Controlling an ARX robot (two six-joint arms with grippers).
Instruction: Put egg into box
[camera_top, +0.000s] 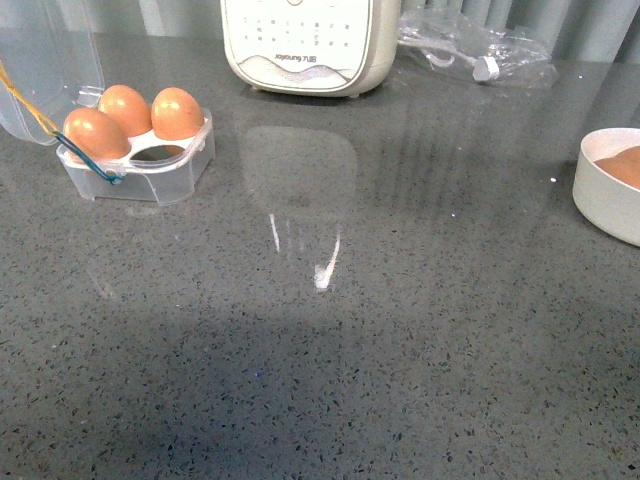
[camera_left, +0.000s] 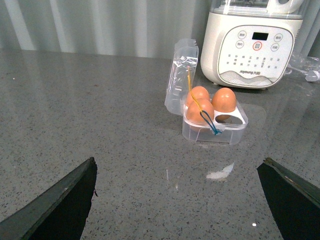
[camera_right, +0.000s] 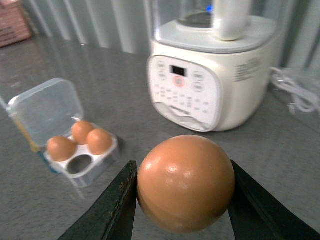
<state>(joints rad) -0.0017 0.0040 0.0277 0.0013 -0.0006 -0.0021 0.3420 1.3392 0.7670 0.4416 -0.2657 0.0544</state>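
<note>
My right gripper (camera_right: 182, 164) is shut on the egg (camera_right: 186, 184), a smooth orange-brown one held between both dark fingers above the counter. The box (camera_top: 190, 168) is a small clear plastic case at the far left, its hinged lid (camera_top: 40, 60) standing open and a yellow-and-blue cord hanging over it. Three brown eggs fill three cups, and the near right cup (camera_top: 158, 153) is empty. In the right wrist view the box (camera_right: 100, 165) lies well ahead of the held egg. My left gripper (camera_left: 178, 162) is open over bare counter, short of the box (camera_left: 215, 132). Neither gripper shows in the front view.
A white kitchen appliance (camera_top: 305, 45) stands at the back centre. A clear bag with a cable (camera_top: 480, 50) lies to its right. A round white bowl (camera_top: 600, 195) at the right edge holds another brown egg (camera_top: 625, 165). The counter is grey speckled stone.
</note>
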